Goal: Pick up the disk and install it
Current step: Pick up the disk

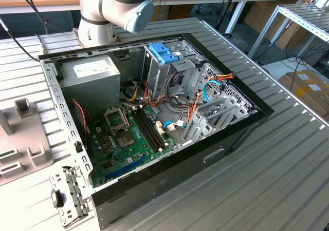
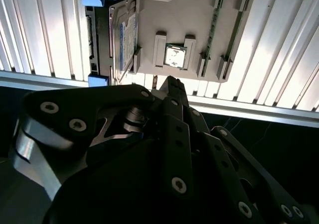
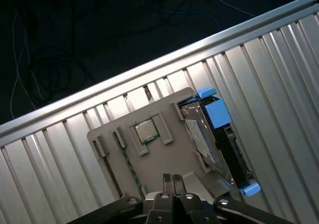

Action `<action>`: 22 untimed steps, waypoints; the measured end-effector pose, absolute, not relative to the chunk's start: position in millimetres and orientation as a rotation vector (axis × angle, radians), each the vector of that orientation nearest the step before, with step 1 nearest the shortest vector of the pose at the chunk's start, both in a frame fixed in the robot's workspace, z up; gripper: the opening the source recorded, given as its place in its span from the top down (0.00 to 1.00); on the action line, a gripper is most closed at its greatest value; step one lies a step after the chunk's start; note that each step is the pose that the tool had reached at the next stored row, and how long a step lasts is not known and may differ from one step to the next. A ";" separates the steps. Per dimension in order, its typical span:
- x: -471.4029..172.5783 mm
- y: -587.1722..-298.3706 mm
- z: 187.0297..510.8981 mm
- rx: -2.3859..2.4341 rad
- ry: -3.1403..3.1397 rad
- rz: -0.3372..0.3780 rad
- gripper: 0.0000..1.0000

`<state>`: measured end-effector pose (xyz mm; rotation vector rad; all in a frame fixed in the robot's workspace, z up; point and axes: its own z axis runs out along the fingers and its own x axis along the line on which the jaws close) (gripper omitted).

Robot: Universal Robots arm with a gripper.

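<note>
While the disk [image 3: 212, 134] stands on edge in the beige holder's [image 3: 169, 157] side slot, likely so its faces can be pinched, I hover the gripper [image 3: 172, 176] nearby, closed and empty.

Open computer case [image 1: 205, 159] on slatted table [image 1: 272, 190]

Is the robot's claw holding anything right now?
Nothing. The gripper is shut and empty above the beige tray. The disk stands on edge in a slot at the tray's side, untouched.
</note>
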<state>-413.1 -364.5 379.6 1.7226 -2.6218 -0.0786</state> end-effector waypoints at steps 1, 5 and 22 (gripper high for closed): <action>-413.1 -364.5 379.6 1.729 -2.618 -0.079 0.89; -413.1 -364.5 379.6 1.756 -2.599 -0.079 0.89; -413.1 -364.5 379.6 1.882 -2.506 -0.078 0.89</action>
